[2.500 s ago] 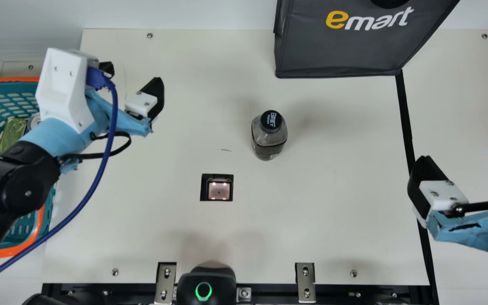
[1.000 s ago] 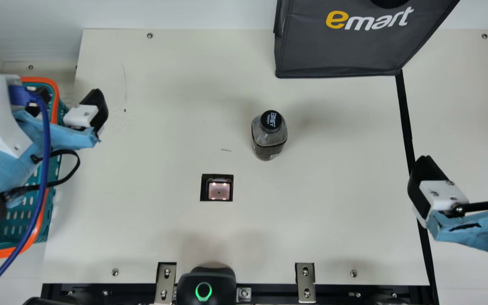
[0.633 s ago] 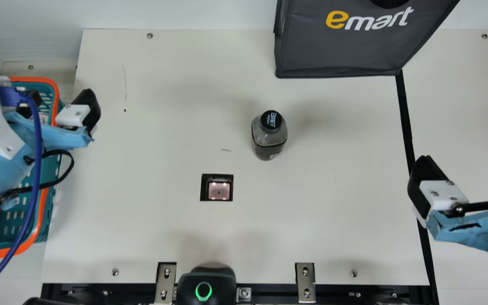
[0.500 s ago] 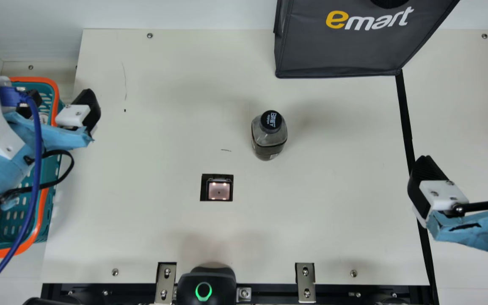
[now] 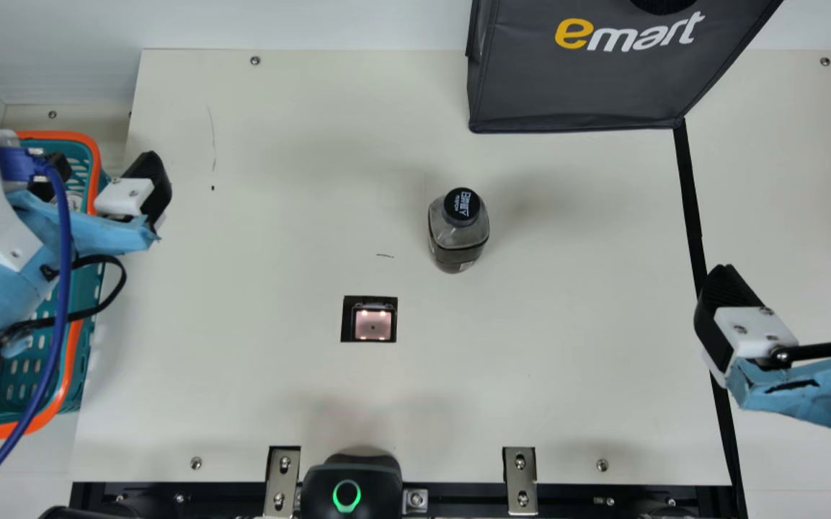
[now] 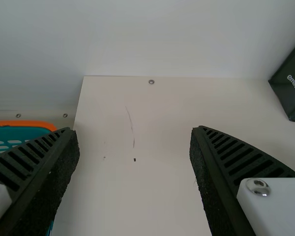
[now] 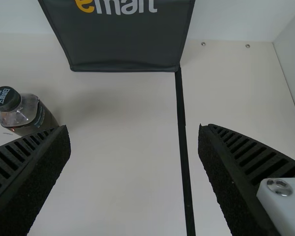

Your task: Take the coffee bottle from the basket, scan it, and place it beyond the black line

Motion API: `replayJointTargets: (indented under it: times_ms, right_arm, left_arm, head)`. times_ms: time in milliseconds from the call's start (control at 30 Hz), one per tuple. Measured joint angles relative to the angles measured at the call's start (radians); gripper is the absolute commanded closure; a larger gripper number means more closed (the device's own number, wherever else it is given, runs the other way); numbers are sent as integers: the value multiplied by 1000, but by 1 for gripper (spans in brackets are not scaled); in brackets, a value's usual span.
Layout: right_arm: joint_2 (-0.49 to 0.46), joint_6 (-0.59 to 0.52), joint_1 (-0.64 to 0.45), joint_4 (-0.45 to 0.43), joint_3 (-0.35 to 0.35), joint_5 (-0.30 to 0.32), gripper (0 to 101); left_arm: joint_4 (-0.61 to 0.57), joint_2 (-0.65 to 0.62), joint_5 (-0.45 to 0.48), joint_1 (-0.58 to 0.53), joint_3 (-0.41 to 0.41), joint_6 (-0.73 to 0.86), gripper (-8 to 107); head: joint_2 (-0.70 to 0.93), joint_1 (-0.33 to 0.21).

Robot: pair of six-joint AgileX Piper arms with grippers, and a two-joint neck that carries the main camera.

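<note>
The coffee bottle (image 5: pixel 457 238) stands upright near the middle of the table, above and right of the scanner window (image 5: pixel 372 324); the right wrist view also has the bottle (image 7: pixel 32 115). My left gripper (image 5: pixel 104 171) is open over the right rim of the basket (image 5: pixel 73 360) at the far left; in its wrist view the left gripper (image 6: pixel 134 132) has nothing between its fingers. Over the black line (image 5: pixel 690 209), at the right, my right gripper (image 5: pixel 786 277) is open with nothing held; the right wrist view has the right gripper (image 7: pixel 134 127) spread across the black line (image 7: pixel 183 132).
A dark shopping bag (image 5: pixel 588 86) stands at the back, right of centre. A black device with a green ring (image 5: pixel 361 479) sits at the front edge between metal brackets. The blue cable (image 5: pixel 62 288) runs along my left arm. Part of a can shows inside the basket.
My left arm has moved left from over the table to the basket's rim and then come to rest, its fingers still apart. The bottle and my right arm have not moved.
</note>
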Motion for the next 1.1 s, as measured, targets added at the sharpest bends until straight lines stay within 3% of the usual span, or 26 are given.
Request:
replayJointTargets:
  times_ms: [1100]
  right_arm:
    - [30,-1,10,-7,1,-24,10]
  left_arm:
    - [0,0,0,0,0,0,9]
  head:
    - [0,0]
